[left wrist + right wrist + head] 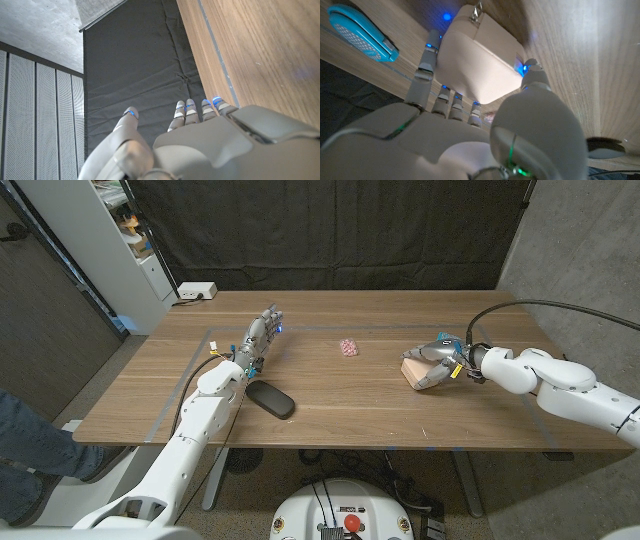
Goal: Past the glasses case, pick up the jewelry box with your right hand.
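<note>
Right hand [437, 364] at right of centre in the head view is wrapped around the jewelry box [414, 370], fingers over the far side, thumb on the near side; box sits on or just off the table [330, 410], can't tell. Left hand [258, 338] upper left, fingers straight, holding nothing, well apart. Black glasses case [270, 399] lower left of centre, small pink thing [348, 347] centre, nothing blocks a lift

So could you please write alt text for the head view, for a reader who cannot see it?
The robot's right hand grips a beige jewelry box on the wooden table. A black glasses case lies beside the left arm, whose left hand holds nothing, and a small pink object sits mid-table.
</note>
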{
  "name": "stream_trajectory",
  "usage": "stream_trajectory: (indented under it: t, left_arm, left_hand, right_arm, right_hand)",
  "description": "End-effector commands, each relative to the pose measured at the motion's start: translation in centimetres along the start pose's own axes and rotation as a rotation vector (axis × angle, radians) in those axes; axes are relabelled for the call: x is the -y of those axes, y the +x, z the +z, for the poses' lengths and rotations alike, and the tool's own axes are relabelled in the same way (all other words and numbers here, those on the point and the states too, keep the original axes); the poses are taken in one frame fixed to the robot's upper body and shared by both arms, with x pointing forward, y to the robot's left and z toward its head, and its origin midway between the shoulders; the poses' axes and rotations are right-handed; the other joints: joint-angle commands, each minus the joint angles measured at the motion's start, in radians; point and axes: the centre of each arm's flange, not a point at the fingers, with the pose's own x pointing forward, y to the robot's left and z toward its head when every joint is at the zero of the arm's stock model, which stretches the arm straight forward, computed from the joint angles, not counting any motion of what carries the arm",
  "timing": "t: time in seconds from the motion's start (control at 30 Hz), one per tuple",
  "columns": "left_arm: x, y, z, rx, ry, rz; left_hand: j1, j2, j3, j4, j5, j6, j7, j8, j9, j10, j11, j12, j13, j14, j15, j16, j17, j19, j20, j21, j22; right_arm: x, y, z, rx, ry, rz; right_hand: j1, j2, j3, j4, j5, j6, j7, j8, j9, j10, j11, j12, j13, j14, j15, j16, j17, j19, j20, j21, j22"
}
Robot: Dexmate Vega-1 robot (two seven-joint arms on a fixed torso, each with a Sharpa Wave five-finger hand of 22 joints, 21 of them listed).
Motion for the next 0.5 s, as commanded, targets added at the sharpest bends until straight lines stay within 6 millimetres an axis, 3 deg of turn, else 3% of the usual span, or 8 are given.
stream_trajectory:
  t: [0.03,0.13,0.17,0.37,0.5]
  left_arm:
    - [0.07,-0.04,0.02,-0.001,0.002,0.002]
    - [0.05,-0.07,0.12,-0.001,0.004,0.003]
    - [0.05,-0.07,0.22,0.001,0.004,0.002]
    - [0.05,-0.03,0.40,0.004,0.007,0.001]
    - [0.13,0.05,0.41,0.006,0.005,-0.001]
  left_hand:
    - [0.003,0.008,0.004,-0.005,0.000,0.008,0.005,0.006,0.003,0.000,0.004,0.005,0.003,-0.001,0.006,0.004,0.006,-0.005,0.006,0.007,0.002]
    - [0.003,0.008,0.004,-0.005,0.000,0.008,0.004,0.005,0.003,-0.001,0.004,0.005,0.003,0.000,0.006,0.004,0.006,-0.005,0.006,0.007,0.002]
    - [0.003,0.008,0.004,-0.005,0.000,0.008,0.004,0.005,0.003,-0.001,0.005,0.005,0.003,-0.001,0.006,0.004,0.006,-0.005,0.006,0.007,0.002]
    - [0.002,0.008,0.003,-0.006,0.000,0.008,0.004,0.005,0.003,0.000,0.004,0.005,0.003,0.000,0.005,0.004,0.006,-0.005,0.008,0.007,0.002]
    - [0.002,0.008,0.003,-0.006,0.000,0.009,0.003,0.005,0.003,0.000,0.004,0.006,0.003,0.000,0.005,0.004,0.006,-0.005,0.009,0.007,0.002]
  right_arm:
    - [-0.17,-0.06,-0.10,-0.003,-0.003,-0.039]
    - [-0.14,-0.02,-0.11,-0.001,0.000,-0.045]
    - [-0.09,-0.01,-0.11,0.000,-0.003,-0.050]
    - [0.08,-0.06,-0.10,0.003,-0.007,-0.061]
    - [0.22,-0.15,-0.12,0.002,-0.010,-0.065]
  right_hand:
    - [0.075,0.077,0.006,0.004,-0.012,0.059,-0.018,0.023,0.013,0.067,-0.010,0.026,0.009,0.045,-0.021,0.010,0.002,0.007,0.018,-0.014,0.003]
    - [0.086,0.080,0.009,0.002,-0.016,0.092,-0.024,0.037,0.019,0.097,-0.023,0.035,0.012,0.054,-0.021,0.011,0.001,0.008,0.024,-0.022,0.003]
    - [0.089,0.085,0.010,0.004,-0.022,0.135,-0.023,0.057,0.026,0.106,-0.025,0.037,0.016,0.064,-0.020,0.013,0.000,0.012,0.025,-0.028,0.003]
    - [0.111,0.105,0.018,0.006,-0.041,0.270,-0.020,0.127,0.056,0.120,-0.032,0.038,0.032,0.094,-0.034,0.017,-0.002,0.025,0.023,-0.042,0.004]
    - [0.128,0.120,0.026,0.003,-0.052,0.300,-0.020,0.149,0.073,0.153,-0.036,0.055,0.046,0.120,-0.038,0.025,0.003,0.036,0.018,-0.046,0.004]
